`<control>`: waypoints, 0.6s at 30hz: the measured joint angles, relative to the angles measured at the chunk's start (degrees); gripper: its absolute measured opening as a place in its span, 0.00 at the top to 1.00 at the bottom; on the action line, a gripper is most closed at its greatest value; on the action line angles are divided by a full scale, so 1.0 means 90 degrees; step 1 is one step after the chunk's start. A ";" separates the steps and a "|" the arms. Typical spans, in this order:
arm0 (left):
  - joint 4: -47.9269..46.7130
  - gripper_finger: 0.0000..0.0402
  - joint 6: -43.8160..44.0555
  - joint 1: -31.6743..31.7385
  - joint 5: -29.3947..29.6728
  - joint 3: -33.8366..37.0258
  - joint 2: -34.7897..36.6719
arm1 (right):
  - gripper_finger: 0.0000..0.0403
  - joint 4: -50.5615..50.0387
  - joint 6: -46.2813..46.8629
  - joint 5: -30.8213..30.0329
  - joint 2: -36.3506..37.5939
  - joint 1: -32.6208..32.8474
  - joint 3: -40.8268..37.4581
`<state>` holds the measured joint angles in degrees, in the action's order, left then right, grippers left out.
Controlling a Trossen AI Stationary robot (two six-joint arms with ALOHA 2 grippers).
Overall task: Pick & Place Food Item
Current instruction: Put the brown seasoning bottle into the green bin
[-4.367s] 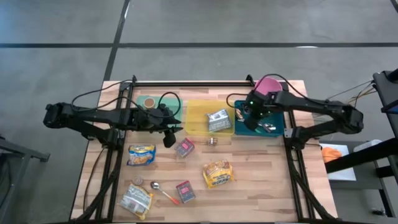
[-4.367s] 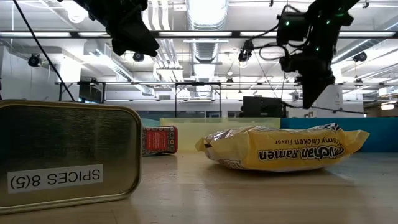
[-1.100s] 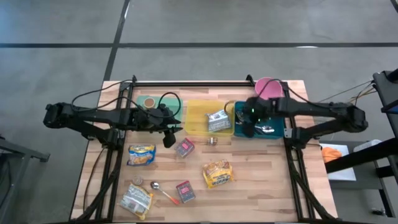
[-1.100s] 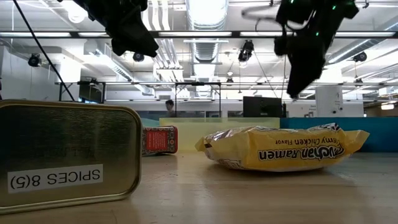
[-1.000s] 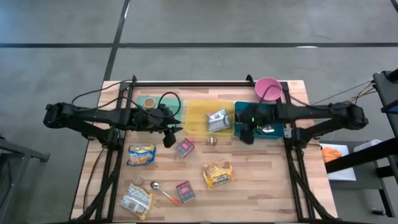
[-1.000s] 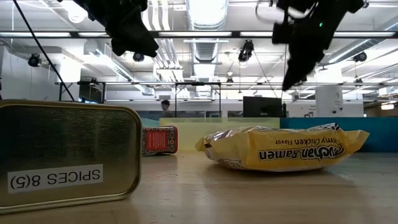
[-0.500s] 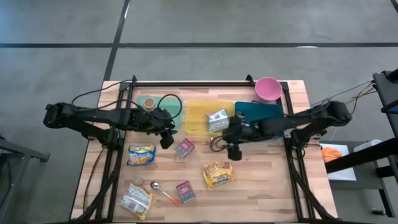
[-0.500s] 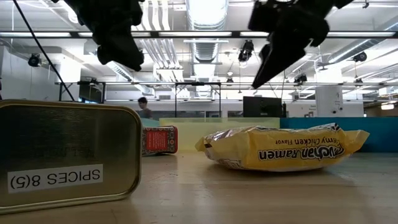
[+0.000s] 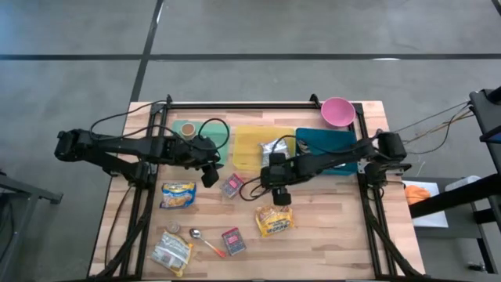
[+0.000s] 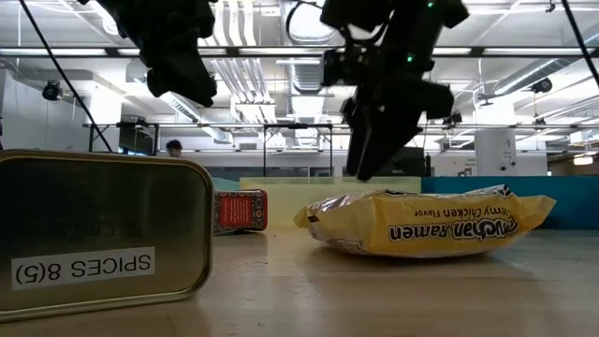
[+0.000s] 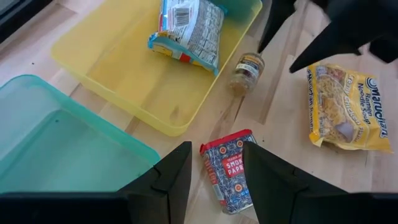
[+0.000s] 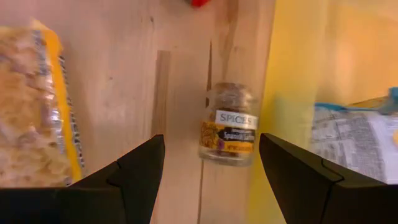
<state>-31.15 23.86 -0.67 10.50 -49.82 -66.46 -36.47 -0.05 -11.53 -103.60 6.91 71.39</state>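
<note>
A small glass spice jar (image 12: 229,124) lies on its side on the wood beside the yellow bin (image 9: 246,149); it also shows in the left wrist view (image 11: 245,70). My right gripper (image 12: 211,142) hovers open just above it, pointing steeply down, one finger on either side of the jar, touching nothing. It stands at mid-table (image 9: 275,186). My left gripper (image 11: 214,149) hangs open over a red paprika tin (image 11: 227,177) that lies flat on the table (image 9: 232,185). A silver food packet (image 9: 274,149) lies in the yellow bin.
A yellow ramen pack (image 9: 274,220) lies just near of my right gripper. More packs (image 9: 178,194), (image 9: 172,251), a second red tin (image 9: 233,240) and a spoon (image 9: 205,241) lie at the near left. A teal bin (image 9: 329,145) and pink bowl (image 9: 338,111) stand far right.
My right gripper has swung from over the teal bin toward the table's left and near edges and come down, rolling as it went, and now stands over the spice jar, having opened. My left gripper has tipped slightly further down in place.
</note>
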 joint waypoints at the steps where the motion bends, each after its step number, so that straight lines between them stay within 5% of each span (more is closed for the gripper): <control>1: -0.0003 0.63 0.0000 0.0000 0.0002 0.0000 0.0000 | 0.36 -0.0064 -0.0018 0.0001 -0.0106 -0.0008 0.0069; 18: -0.0047 0.63 0.0000 0.0002 0.0002 0.0000 -0.0002 | 0.36 0.0236 -0.0042 0.0509 -0.0364 -0.0489 -0.0028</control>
<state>-31.57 23.86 -0.65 10.52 -49.82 -66.48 -34.35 -0.44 -6.95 -106.88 2.50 71.13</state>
